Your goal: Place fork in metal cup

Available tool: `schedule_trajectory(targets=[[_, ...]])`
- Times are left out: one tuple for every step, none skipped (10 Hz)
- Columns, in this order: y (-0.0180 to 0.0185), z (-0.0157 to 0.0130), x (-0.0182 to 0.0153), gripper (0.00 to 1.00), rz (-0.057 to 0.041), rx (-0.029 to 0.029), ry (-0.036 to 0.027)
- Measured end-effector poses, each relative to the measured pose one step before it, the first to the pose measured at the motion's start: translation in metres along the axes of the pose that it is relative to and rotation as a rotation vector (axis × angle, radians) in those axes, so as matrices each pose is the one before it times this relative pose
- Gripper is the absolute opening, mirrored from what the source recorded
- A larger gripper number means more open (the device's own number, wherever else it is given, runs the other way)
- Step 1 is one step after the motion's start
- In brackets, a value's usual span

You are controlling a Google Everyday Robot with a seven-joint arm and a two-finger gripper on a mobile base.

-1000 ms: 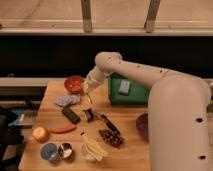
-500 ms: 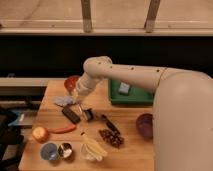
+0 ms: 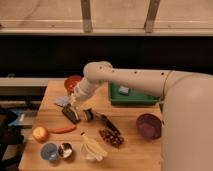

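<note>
Since the earlier frames the arm has swung to the left, and the tool now hangs about as high as before, over the back left part of the bench. It is just above a crumpled pale packet and a dark flat block, with the red bowl behind it. The tool is closed. I cannot tell if something thin is between its fingers, and I cannot find the fork with certainty anywhere in the view.

The metal cup stands upright at the front left edge of the bench, well apart from the tool. It touches the light blue cup on its left side. Near it on the right is the pale cup with bananas. The black-handled knife lies in the middle of the bench. A green tray is partly under the arm, and a purple bowl sits in front of it.
</note>
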Motion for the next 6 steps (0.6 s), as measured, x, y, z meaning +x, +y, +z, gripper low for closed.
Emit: schedule_trajectory(targets=[[-0.00048, -0.0006, -0.00011, 0.0, 0.00075, 0.00051, -0.00097], [-0.00113, -0.00067, 0.00009, 0.0, 0.0019, 0.00051, -0.00118], [0.00062, 0.00039, -0.00016, 0.0, -0.00105, -0.00029, 0.00058], [0.00094, 0.0003, -0.0004, 0.0, -0.00134, -0.00061, 0.00017], [-0.00039, 0.00038, 0.00066, 0.0, 0.00043, 0.00062, 0.00121], [0.00005, 0.00015, 0.00044, 0.0, -0.00073, -0.00116, 0.00071]])
